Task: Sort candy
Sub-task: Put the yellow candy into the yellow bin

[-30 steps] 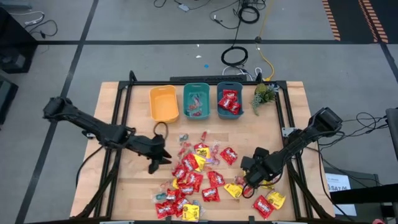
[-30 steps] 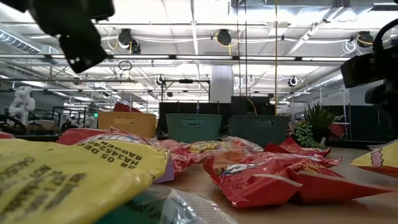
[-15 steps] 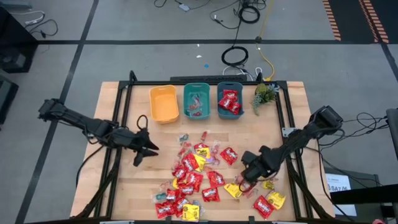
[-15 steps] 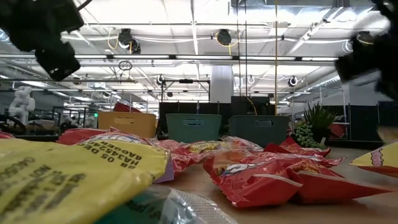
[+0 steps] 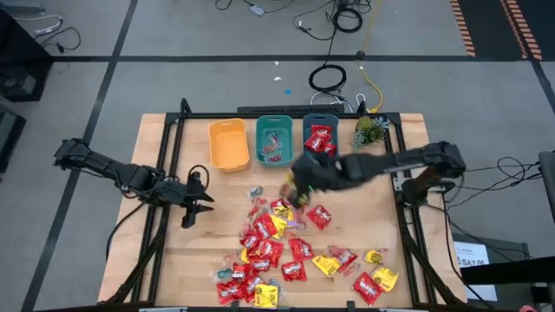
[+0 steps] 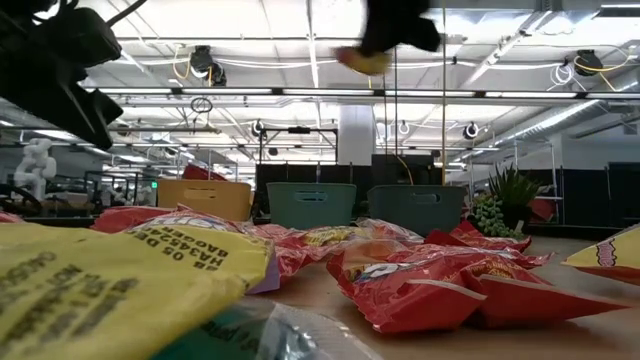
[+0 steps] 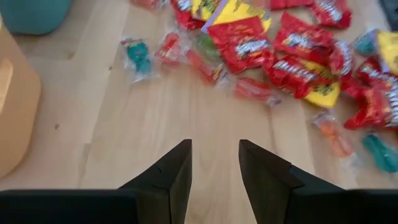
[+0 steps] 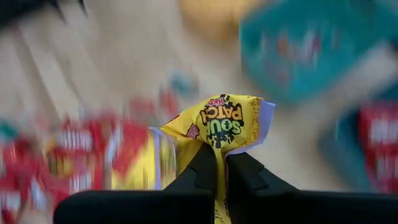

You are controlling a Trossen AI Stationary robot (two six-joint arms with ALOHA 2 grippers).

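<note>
Crinkled yellow packet, glossy wrapper

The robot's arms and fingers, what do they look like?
Both arms are dark, slim and jointed. The left gripper has two matte black, wedge-shaped fingers. The right gripper has the same black fingers. No markings show.
</note>
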